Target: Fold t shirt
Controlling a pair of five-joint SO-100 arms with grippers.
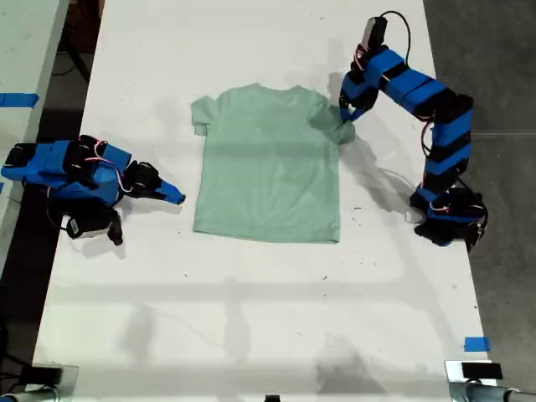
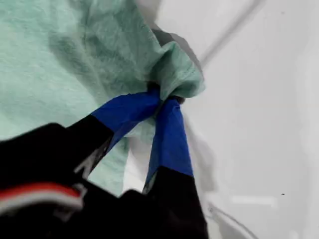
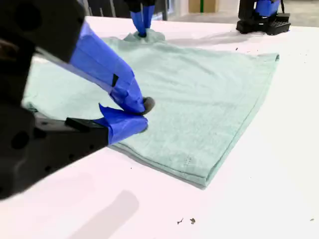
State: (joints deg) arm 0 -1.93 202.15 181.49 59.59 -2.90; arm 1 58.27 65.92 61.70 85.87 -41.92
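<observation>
Pinched between my first gripper (image 2: 167, 99) fingers: t shirt (image 1: 268, 163) sleeve; second's closed, empty.

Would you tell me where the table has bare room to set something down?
The widest bare patch of the table lies below the t shirt's hem in the exterior view. It is crowded beside each sleeve, by my first gripper and my second gripper.
</observation>
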